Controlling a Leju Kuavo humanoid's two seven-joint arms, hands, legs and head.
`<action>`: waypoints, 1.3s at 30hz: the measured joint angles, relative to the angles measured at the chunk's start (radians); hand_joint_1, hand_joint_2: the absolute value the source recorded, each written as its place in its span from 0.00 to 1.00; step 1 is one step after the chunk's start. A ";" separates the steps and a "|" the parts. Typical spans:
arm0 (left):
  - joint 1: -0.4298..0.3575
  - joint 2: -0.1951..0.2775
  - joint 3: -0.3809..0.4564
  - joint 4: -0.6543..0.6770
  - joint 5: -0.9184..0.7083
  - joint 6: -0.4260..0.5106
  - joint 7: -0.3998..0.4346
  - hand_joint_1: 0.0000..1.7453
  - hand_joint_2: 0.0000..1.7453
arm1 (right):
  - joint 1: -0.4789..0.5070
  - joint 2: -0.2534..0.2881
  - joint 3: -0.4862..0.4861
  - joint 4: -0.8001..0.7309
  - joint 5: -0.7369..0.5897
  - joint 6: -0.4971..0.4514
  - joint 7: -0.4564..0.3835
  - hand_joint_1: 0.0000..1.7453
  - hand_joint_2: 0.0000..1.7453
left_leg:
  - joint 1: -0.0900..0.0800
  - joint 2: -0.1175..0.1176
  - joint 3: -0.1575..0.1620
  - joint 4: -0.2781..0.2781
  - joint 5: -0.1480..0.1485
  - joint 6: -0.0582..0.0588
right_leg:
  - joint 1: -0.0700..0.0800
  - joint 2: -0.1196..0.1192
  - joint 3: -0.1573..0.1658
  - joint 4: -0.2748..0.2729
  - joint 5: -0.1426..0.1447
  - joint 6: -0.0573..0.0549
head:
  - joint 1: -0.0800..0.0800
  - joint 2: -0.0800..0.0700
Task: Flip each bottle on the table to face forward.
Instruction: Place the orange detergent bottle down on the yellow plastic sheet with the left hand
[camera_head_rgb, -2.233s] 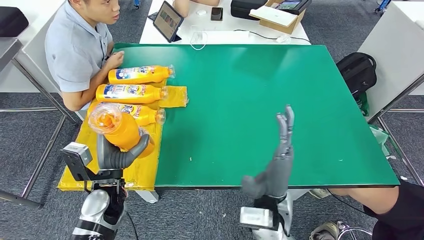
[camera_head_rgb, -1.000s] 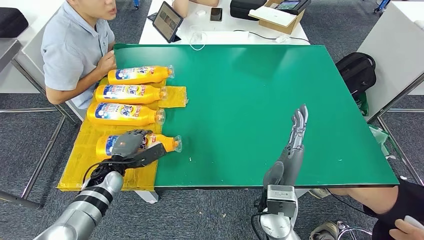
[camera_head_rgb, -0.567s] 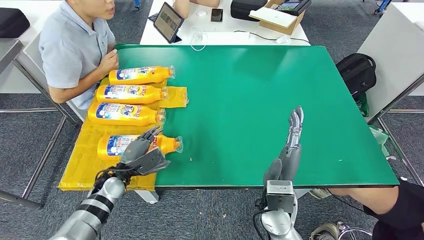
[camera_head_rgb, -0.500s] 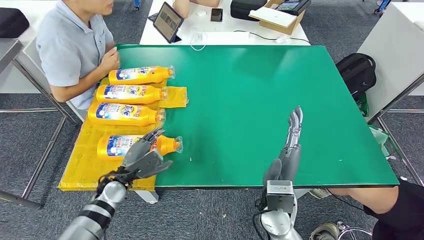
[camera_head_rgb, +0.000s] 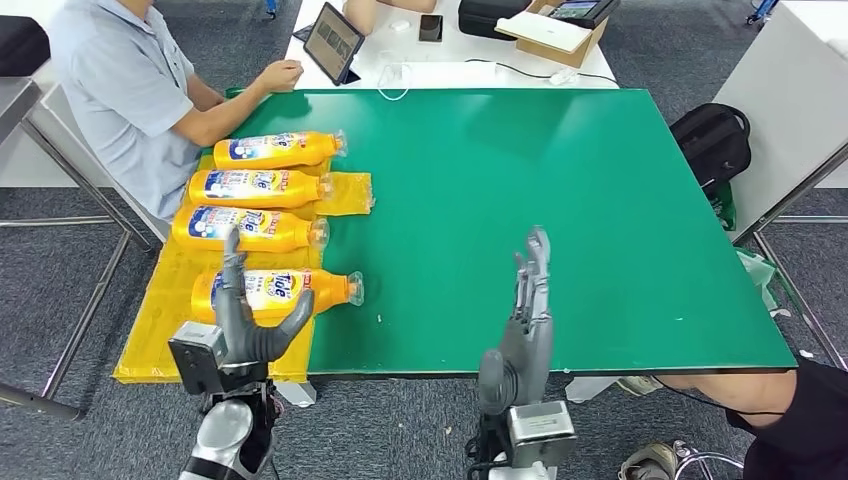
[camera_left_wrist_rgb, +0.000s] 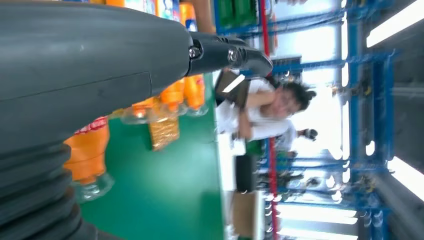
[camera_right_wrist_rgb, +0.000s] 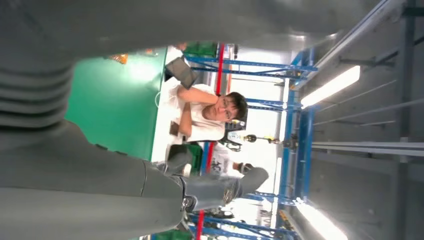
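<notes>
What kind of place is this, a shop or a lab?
Probably a robot test lab in a warehouse-like hall: a green table with orange bottles laid in a row, a person watching, blue racking behind.

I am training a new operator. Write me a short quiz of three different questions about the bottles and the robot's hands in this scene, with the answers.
1. How many orange bottles lie on the yellow mat?
2. True or false: the left hand holds the nearest bottle.
3. Where do the bottle caps point? A) toward the person B) toward the bare green tabletop C) straight up

Key:
1. Four, all with the blue label facing up.
2. False. It is raised with fingers apart, holding nothing. The right hand is also raised and holds nothing.
3. B
</notes>
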 joint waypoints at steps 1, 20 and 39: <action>0.013 -0.009 -0.002 -0.017 0.006 0.016 -0.003 0.00 1.00 | 0.000 0.001 0.005 0.011 -0.038 -0.002 -0.011 0.00 0.00 | 0.000 0.000 0.000 0.000 0.000 0.000 | 0.000 0.000 0.000 0.000 0.000 0.000 | 0.000 0.000; 0.159 -0.035 -0.070 -0.139 0.051 0.058 -0.050 0.00 0.50 | -0.021 0.050 0.005 0.258 -0.057 -0.004 -0.023 0.00 0.00 | -0.001 -0.001 0.000 0.000 0.000 0.000 | -0.001 -0.001 0.001 0.000 0.000 0.000 | 0.001 0.000; 0.150 -0.044 0.010 -0.182 0.104 0.094 -0.055 0.00 1.00 | -0.033 0.059 -0.034 0.303 -0.129 0.158 0.006 0.00 1.00 | -0.001 -0.001 0.000 0.000 0.000 0.000 | -0.001 -0.001 0.001 0.000 0.000 0.000 | 0.001 0.000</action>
